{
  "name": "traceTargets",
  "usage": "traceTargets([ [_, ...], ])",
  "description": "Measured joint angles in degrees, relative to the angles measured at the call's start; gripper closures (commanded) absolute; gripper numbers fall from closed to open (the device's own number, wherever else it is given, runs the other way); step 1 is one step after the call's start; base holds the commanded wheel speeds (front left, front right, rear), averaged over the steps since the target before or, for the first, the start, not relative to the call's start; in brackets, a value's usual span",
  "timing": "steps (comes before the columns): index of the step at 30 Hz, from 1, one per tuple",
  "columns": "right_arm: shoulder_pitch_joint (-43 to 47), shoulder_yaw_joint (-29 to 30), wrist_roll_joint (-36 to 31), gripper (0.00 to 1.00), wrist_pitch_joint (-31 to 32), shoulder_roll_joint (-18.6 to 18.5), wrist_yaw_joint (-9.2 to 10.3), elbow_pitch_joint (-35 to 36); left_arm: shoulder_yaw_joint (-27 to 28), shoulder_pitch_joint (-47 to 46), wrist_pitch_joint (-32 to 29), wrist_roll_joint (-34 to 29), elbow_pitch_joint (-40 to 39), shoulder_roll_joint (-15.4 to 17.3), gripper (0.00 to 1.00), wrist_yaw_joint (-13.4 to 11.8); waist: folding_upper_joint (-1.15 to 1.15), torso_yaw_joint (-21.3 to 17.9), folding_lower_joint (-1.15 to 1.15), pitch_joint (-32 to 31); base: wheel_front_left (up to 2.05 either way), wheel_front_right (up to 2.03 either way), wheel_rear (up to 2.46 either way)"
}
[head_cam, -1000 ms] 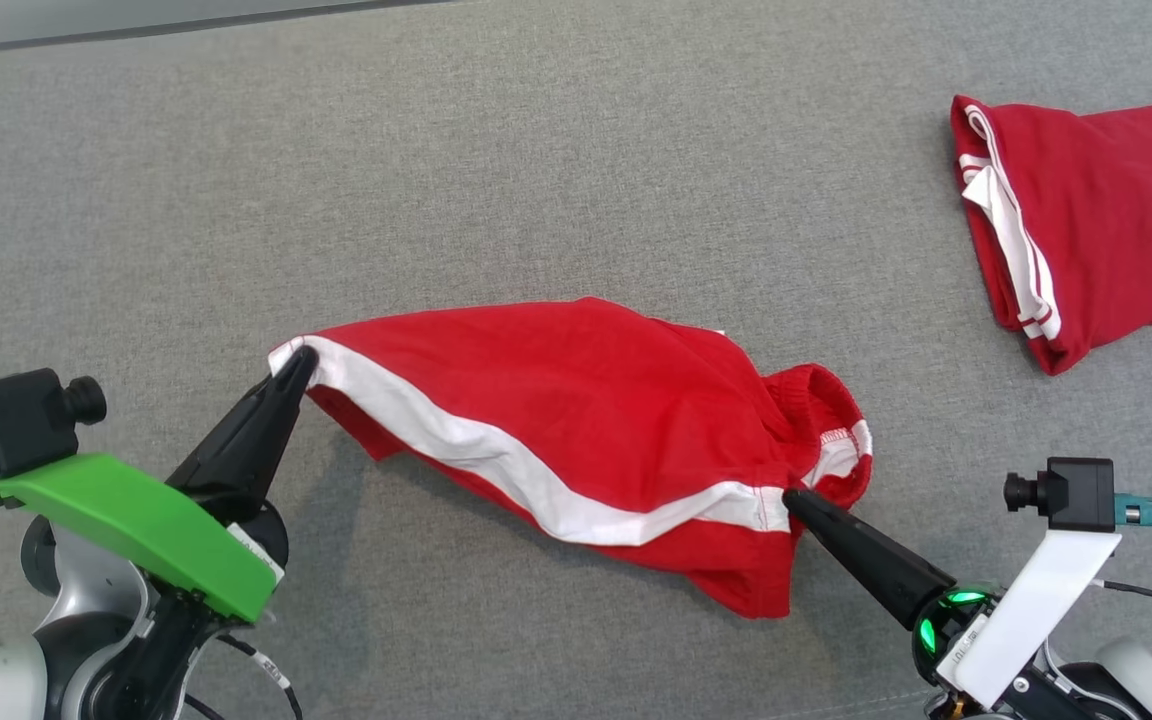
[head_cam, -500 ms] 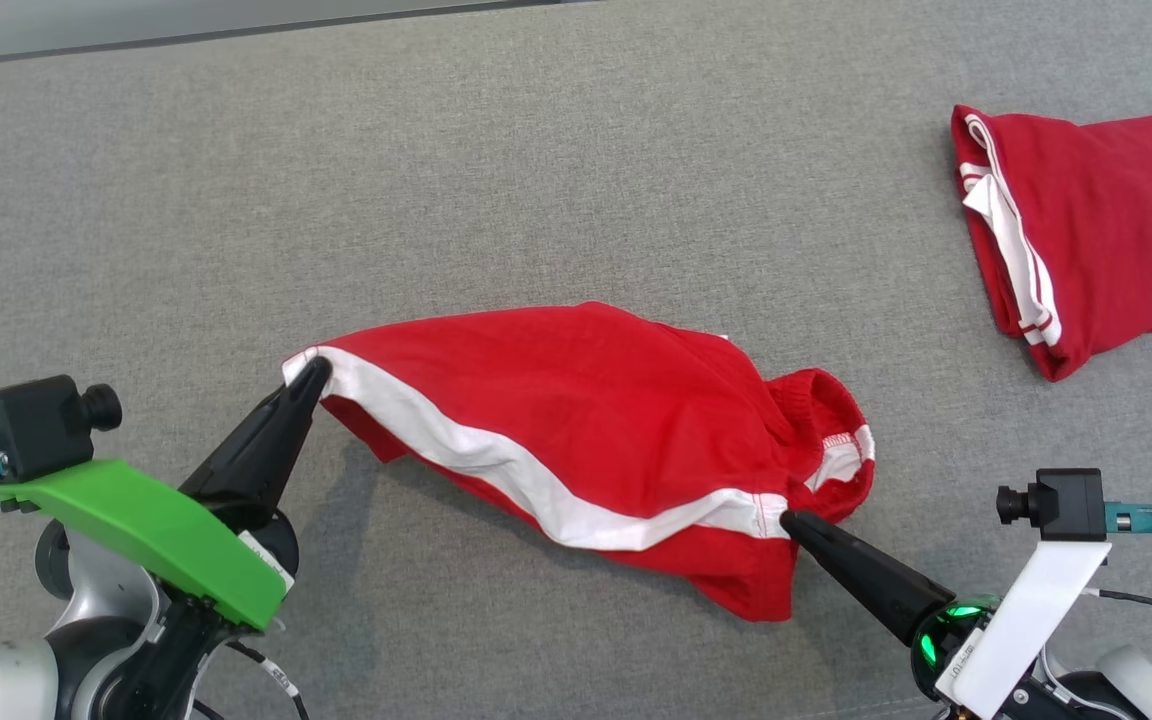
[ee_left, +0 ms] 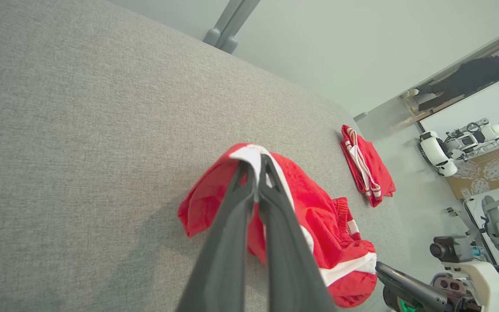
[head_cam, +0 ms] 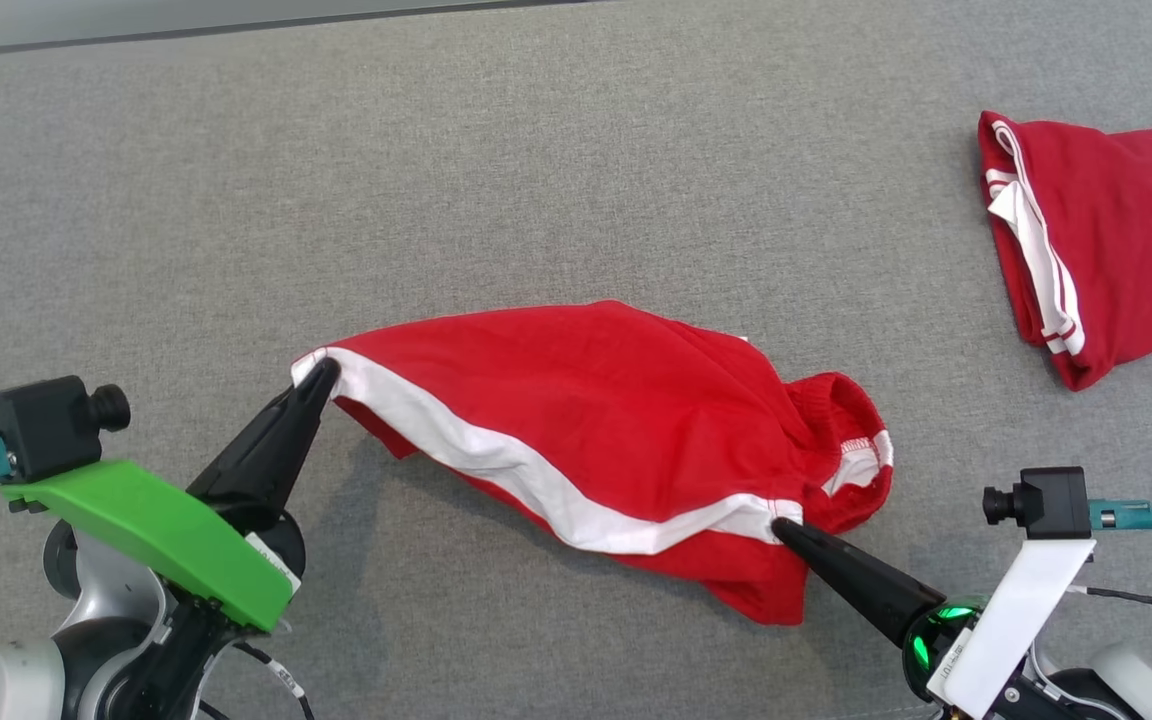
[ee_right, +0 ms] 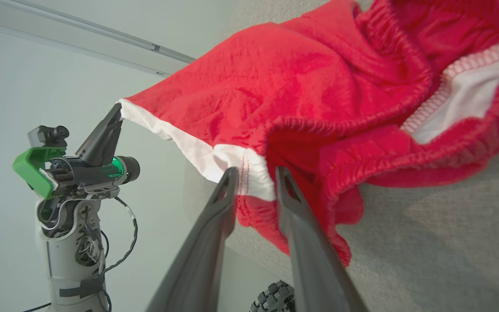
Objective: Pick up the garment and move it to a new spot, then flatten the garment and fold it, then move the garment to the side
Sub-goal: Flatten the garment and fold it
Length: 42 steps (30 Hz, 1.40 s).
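The garment is a pair of red shorts with a white side stripe. It hangs by its left end from my left gripper and slopes down to the grey surface. My left gripper is shut on the white-striped hem corner at the garment's left end, seen close in the left wrist view. My right gripper is closing on the stripe near the waistband at the lower right, with white fabric between its fingers. The elastic waistband bunches to the right of that gripper and the lower hem sags.
A second red garment with white stripes lies folded at the far right of the surface, well apart from the held one. The surface's far edge runs along the top left. A person and other robots stand in the background of the left wrist view.
The whole picture has shifted slightly right, so the camera moved. The left gripper keeps its hold on the garment; the right one is still closing on it and has edged a little toward the left one.
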<state>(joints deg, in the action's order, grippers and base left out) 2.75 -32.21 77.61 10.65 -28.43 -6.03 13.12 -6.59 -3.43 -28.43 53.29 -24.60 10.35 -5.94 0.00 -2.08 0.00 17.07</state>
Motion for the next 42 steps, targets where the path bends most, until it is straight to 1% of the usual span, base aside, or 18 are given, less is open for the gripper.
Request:
traceTargets([
  [2,-0.03,0.00,0.01,0.60,0.00,0.08,0.00,-0.14,0.01,0.00,0.00,0.00,0.00,0.00,1.00,0.23,0.00,0.10,0.00,0.03,0.00,0.00,0.00],
  [3,-0.03,0.00,0.01,0.67,0.00,0.11,-0.01,-0.22,0.02,0.00,0.00,0.00,0.00,0.00,1.00,0.38,0.00,0.13,0.00,0.05,0.00,0.00,0.00],
  [5,-0.11,0.00,0.01,1.00,0.01,0.29,-0.01,-0.44,0.03,0.00,0.00,0.00,0.01,0.00,1.00,0.41,0.00,0.16,0.00,0.07,0.00,0.00,0.00],
  [10,-1.16,0.57,0.01,1.00,-0.03,0.99,-0.03,-0.18,0.16,0.00,0.33,0.07,0.10,0.00,1.00,0.45,0.00,0.09,0.00,0.06,0.00,0.00,0.00],
  [13,-2.97,3.53,0.10,1.00,-1.08,0.82,-0.32,2.49,0.73,-0.09,0.53,0.05,-0.14,0.35,1.00,0.47,0.00,-0.15,0.00,-0.02,0.00,0.00,0.00],
  [15,-4.92,6.17,0.23,1.00,-2.14,0.02,-0.51,5.93,0.82,-0.25,0.54,0.07,-1.00,1.09,1.00,1.27,0.00,-0.45,0.00,-0.24,0.00,0.00,0.00],
  [16,-5.60,8.98,0.71,1.00,-3.55,-1.44,-0.52,11.12,0.13,-0.41,0.21,0.70,-3.82,1.22,1.00,2.07,0.00,-0.68,0.00,-0.57,0.00,0.00,0.00],
  [18,-5.56,11.22,1.15,1.00,-5.15,-2.34,-0.57,16.90,-0.54,-0.46,-0.19,1.54,-7.35,1.33,1.00,3.08,0.00,-0.86,0.00,-0.84,0.00,0.00,0.00],
  [22,-5.50,15.55,1.74,1.00,-6.87,-4.66,-1.02,27.78,1.31,-0.78,-0.60,3.05,-16.15,1.86,1.00,3.24,0.00,-1.44,0.00,-0.99,0.00,0.00,0.00],
  [25,-5.58,18.73,4.19,1.00,-6.59,-7.17,-1.02,32.48,2.10,-4.18,-2.96,3.59,-22.38,3.98,1.00,2.91,0.00,-1.80,0.00,-0.34,0.00,0.00,0.00],
  [27,-6.17,20.27,6.46,1.00,-5.02,-8.90,-0.92,32.03,2.77,-7.30,-5.30,3.60,-23.94,6.31,1.00,2.88,0.00,-1.97,0.00,0.36,0.00,0.00,0.00],
  [28,-7.00,20.86,7.83,1.00,-4.23,-9.38,-0.18,30.94,3.27,-8.82,-6.50,3.63,-23.63,7.40,1.00,2.60,0.00,-2.04,0.00,0.77,0.00,0.00,0.00],
  [33,-19.67,23.16,9.73,1.00,-1.30,-9.43,7.89,21.53,4.66,-20.54,-12.28,6.09,-12.04,9.47,1.00,0.36,0.00,-2.07,0.00,3.60,0.00,0.00,0.00],
  [35,-28.02,21.89,9.29,1.00,-0.71,-7.11,10.83,17.53,4.15,-26.55,-13.37,5.86,-5.87,9.22,1.00,-0.14,0.00,-1.89,0.00,4.89,0.00,0.00,0.00],
  [37,-37.55,21.82,4.87,1.00,-2.14,-3.80,14.30,11.33,4.77,-33.46,-10.93,3.08,0.54,7.53,1.00,-0.24,0.00,-1.66,0.01,6.09,0.00,0.00,0.00],
  [38,-42.04,22.06,1.70,1.00,-3.64,-2.42,14.88,9.04,4.41,-37.53,-9.60,1.20,2.74,6.57,1.00,-0.24,0.00,-1.50,0.02,6.59,0.00,0.00,0.00],
  [40,-49.82,22.34,-1.51,1.00,-6.30,0.35,14.59,8.11,4.80,-46.36,-4.67,-2.36,4.25,2.80,1.00,-0.24,0.00,-0.96,0.02,7.34,0.00,0.00,0.00],
  [42,-56.09,21.06,-3.13,1.00,-8.40,3.20,13.76,8.33,5.06,-53.20,-1.43,-5.20,2.47,2.49,1.00,-0.08,0.00,-0.45,0.01,8.12,0.00,0.00,0.00],
])
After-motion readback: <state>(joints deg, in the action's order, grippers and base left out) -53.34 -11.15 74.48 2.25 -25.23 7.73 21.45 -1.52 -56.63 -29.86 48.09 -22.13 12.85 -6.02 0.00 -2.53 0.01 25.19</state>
